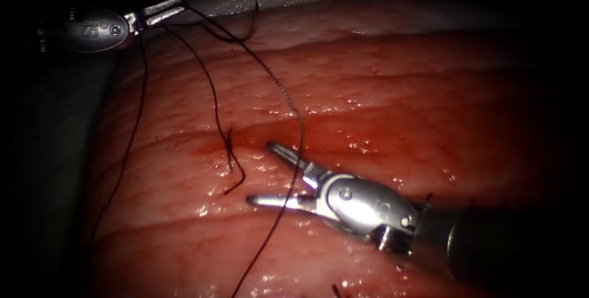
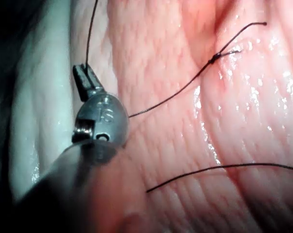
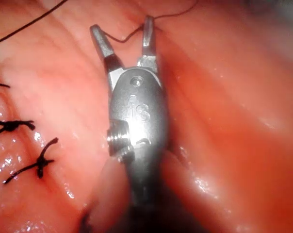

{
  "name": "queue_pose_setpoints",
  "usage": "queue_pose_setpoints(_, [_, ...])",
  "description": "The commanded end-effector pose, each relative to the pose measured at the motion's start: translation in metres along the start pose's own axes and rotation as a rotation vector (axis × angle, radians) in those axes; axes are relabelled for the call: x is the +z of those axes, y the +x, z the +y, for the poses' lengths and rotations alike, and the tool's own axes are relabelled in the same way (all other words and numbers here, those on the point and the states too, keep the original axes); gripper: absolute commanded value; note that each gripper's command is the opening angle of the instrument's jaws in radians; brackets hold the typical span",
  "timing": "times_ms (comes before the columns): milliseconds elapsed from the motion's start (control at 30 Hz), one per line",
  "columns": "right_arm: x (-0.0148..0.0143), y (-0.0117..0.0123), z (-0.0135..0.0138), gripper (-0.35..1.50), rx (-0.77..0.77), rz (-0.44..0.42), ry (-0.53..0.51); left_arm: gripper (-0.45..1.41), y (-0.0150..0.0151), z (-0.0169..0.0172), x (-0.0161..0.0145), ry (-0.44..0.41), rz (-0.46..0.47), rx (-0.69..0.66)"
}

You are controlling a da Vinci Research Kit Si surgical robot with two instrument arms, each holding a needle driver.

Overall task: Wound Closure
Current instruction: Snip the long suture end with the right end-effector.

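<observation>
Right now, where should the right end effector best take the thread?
Take the thread where it crosses the gap of the open right end effector, over the tissue; close from the right, as it stands. That stretch runs free up to the left end effector, shut on it. What may be the needle lies beside that, unheld.

Dark thread [image 1: 211,89] crosses glossy red-pink tissue [image 1: 399,89]; both pincers, left [image 1: 164,11] and right [image 1: 264,172], are silver metal.

Both end effectors [image 3: 123,36] [image 2: 86,76] read "IS" (engraved)
</observation>
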Motion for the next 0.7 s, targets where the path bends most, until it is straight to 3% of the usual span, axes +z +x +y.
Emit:
queue_pose_setpoints(33, [0.0012, 0.0001, 0.0005, 0.88, 0.032, -0.02, -0.014, -0.45, 0.0007, 0.0, 0.0005, -0.006, 0.007, 0.006])
queue_pose_setpoints(167, [0.0024, 0.0006, 0.0024, 0.84, 0.077, -0.067, -0.055, -0.45, 0.0047, 0.0002, -0.0003, -0.017, 0.029, 0.013])
queue_pose_setpoints(300, [0.0046, 0.0003, 0.0039, 1.16, 0.129, -0.123, -0.086, -0.45, 0.009, 0.0003, -0.001, -0.029, 0.057, 0.019])
queue_pose_setpoints(700, [0.0089, -0.0023, 0.0026, 1.31, 0.19, -0.226, -0.09, -0.45, 0.0136, -0.0017, -0.0004, -0.04, 0.082, 0.052])
